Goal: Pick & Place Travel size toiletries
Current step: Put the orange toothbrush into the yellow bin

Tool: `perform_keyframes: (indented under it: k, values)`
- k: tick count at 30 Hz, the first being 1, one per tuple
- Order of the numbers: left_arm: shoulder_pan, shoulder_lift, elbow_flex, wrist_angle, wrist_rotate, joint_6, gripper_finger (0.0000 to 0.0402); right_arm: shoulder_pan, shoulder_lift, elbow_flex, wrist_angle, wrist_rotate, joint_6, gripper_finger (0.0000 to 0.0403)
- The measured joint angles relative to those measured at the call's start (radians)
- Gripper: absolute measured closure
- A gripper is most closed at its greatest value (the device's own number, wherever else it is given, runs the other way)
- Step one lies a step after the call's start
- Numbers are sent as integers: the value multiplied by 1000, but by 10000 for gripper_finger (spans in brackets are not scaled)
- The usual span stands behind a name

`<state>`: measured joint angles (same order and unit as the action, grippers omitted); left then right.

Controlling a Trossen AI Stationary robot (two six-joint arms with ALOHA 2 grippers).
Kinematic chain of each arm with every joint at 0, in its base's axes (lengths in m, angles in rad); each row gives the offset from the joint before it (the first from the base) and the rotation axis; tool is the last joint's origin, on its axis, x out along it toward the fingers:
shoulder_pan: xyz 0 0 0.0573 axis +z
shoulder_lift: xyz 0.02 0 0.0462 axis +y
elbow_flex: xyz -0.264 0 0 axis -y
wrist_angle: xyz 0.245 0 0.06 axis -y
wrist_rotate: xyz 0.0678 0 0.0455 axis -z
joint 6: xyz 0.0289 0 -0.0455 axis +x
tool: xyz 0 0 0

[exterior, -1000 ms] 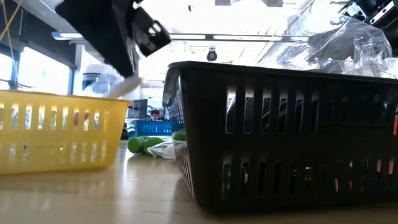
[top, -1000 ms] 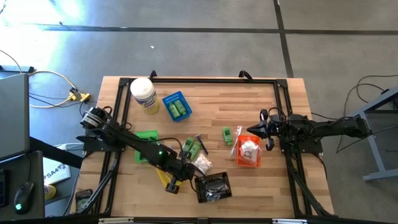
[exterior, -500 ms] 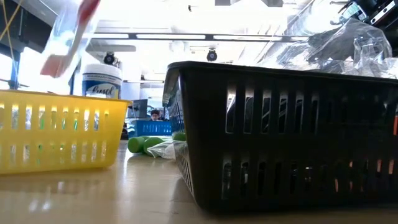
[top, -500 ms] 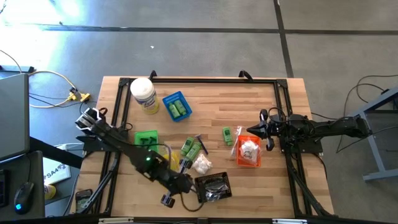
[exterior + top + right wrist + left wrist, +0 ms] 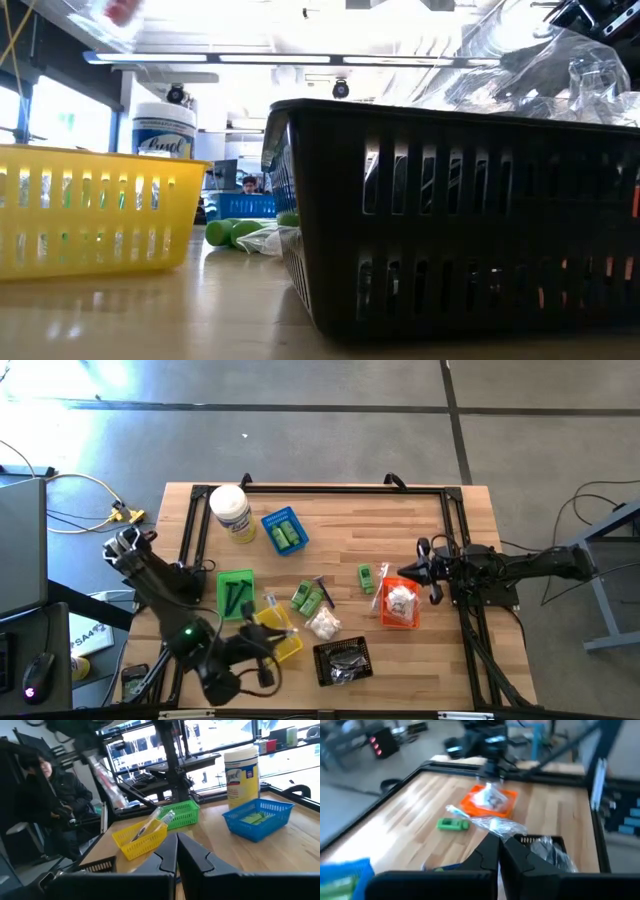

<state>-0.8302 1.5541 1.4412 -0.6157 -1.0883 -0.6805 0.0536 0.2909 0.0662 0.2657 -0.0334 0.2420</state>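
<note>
Toiletries are mostly sorted: nearest, the left claw (image 5: 262,672), clamped on a clear-wrapped stick (image 5: 107,781), hangs near the yellow basket (image 5: 277,633); mid-surface, green bottles (image 5: 308,598) and a white packet (image 5: 324,624) remain loose; farthest, the right claw (image 5: 418,572) waits closed.

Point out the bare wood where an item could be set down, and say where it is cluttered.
Bare wood: between the blue basket and the right gripper, and along the table edge below the orange basket. Crowded: the middle, around the yellow basket, black basket and loose green packets.
</note>
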Motion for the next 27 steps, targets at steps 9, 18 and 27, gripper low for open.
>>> perform_keyframes:
  k: [9,18,27]
  values:
    - [-17,-116,-228,91,-131,-351,401,20,0,0,7,8,-2,401]
    - [-38,-121,-427,123,-202,-731,401,20,0,0,4,5,0,401]
    - [-34,-106,-500,278,-213,-770,401,20,0,0,0,5,1,401]
